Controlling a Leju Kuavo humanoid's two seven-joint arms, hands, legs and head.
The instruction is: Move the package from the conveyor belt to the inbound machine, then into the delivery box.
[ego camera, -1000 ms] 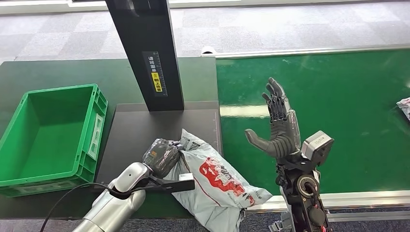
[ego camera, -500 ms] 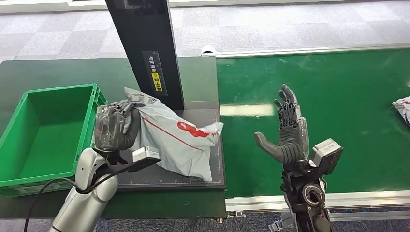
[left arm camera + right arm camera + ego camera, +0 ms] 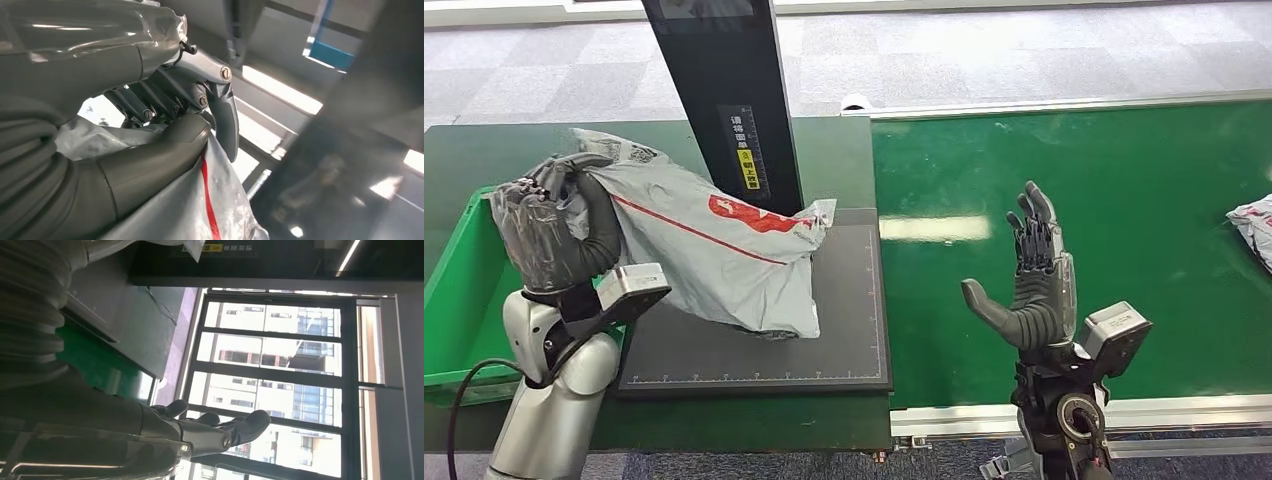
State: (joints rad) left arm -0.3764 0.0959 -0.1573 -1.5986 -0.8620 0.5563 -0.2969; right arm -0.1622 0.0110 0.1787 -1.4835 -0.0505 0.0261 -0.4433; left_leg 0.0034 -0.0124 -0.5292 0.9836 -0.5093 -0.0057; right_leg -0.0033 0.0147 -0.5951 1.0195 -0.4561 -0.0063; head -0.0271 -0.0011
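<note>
My left hand [image 3: 549, 228] grips one end of a grey plastic mail package [image 3: 709, 245] with red print and holds it up, tilted. The package hangs over the black inbound machine platform [image 3: 764, 345], its lower end near the surface, its upper end by the green delivery box [image 3: 454, 300]. In the left wrist view the thumb and fingers [image 3: 165, 100] close on the crumpled grey package [image 3: 200, 210]. My right hand [image 3: 1032, 285] stands upright over the green conveyor belt [image 3: 1124, 200], fingers spread, holding nothing; the right wrist view shows its fingers [image 3: 215, 427] apart.
The machine's black post [image 3: 724, 100] with a yellow label rises behind the platform, close to the package. Another grey package [image 3: 1252, 218] lies at the belt's right edge. A dark green table [image 3: 484, 150] carries the box and platform.
My left hand has lifted the package from the platform's near edge and carried it up and left toward the green box. My right hand has drifted slightly right and lower. The far package moved left a little.
</note>
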